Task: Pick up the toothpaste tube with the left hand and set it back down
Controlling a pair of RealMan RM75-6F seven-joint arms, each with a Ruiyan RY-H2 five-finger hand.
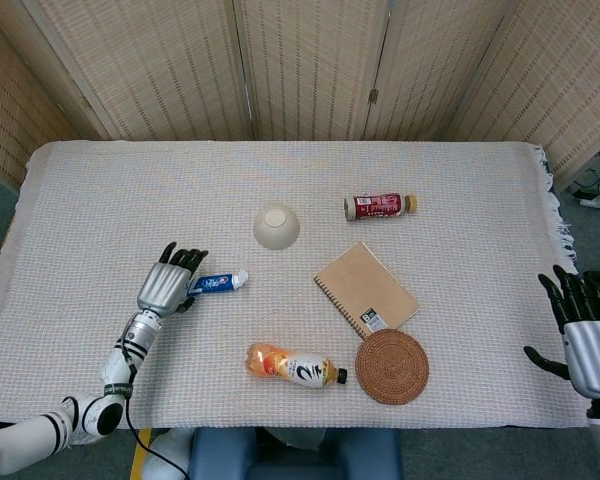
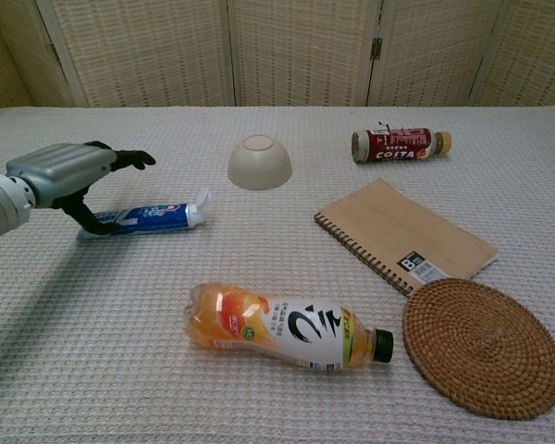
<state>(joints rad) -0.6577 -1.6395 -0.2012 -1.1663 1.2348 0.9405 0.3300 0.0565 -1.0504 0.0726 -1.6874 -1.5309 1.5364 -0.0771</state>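
Note:
The blue and white toothpaste tube (image 1: 217, 283) (image 2: 155, 217) lies flat on the tablecloth, its white cap pointing right. My left hand (image 1: 166, 284) (image 2: 67, 173) hovers over the tube's flat left end, fingers spread and the thumb hanging down beside it; it holds nothing. In the head view the hand hides that end of the tube. My right hand (image 1: 586, 338) is open at the table's right edge, far from the tube and seen only in the head view.
An upturned cream bowl (image 1: 277, 226) sits just beyond the tube. An orange juice bottle (image 1: 292, 366) lies near the front edge. A brown notebook (image 1: 366, 289), a woven coaster (image 1: 392, 366) and a red bottle (image 1: 380, 206) lie to the right.

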